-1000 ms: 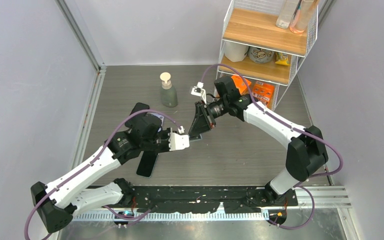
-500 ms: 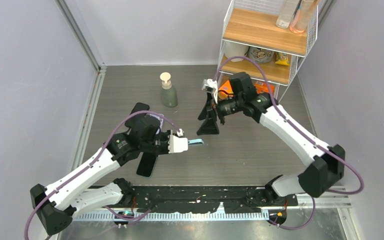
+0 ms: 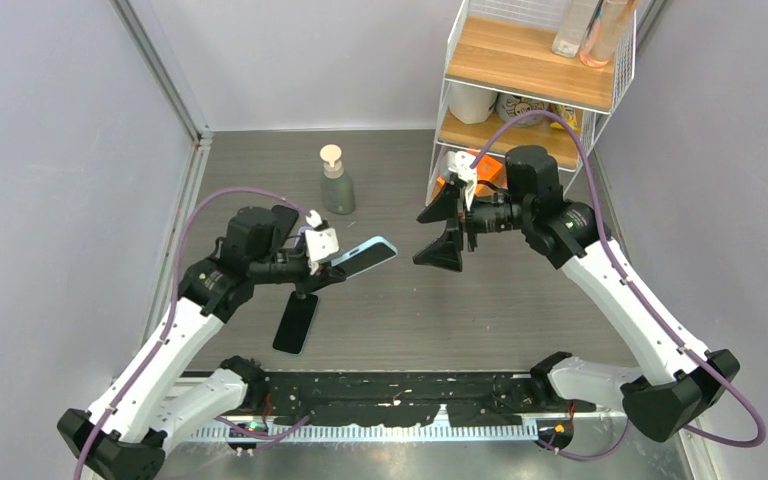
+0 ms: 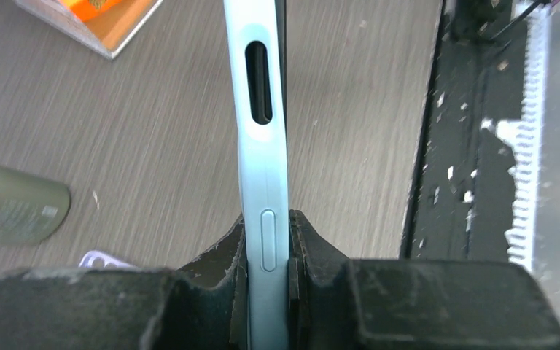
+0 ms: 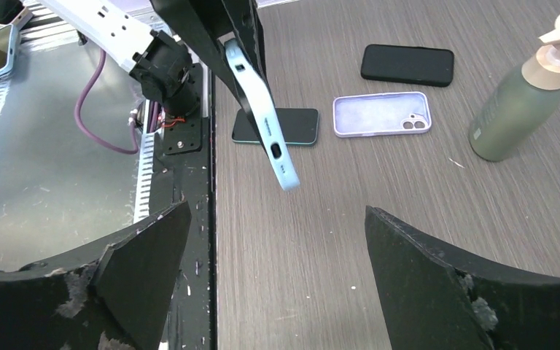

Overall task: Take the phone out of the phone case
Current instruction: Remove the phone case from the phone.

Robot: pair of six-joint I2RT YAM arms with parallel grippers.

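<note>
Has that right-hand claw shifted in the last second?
Yes. The right gripper has drawn rightward, away from the soap bottle, toward the wire shelf.

Lab — plain partition walls [image 3: 50, 150]

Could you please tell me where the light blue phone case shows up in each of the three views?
Top external: the light blue phone case is just left of centre, held up off the table.
Left wrist: edge-on, running upright down the middle.
Right wrist: slanting down through the upper centre.
Shared landmark: the green pump bottle.
</note>
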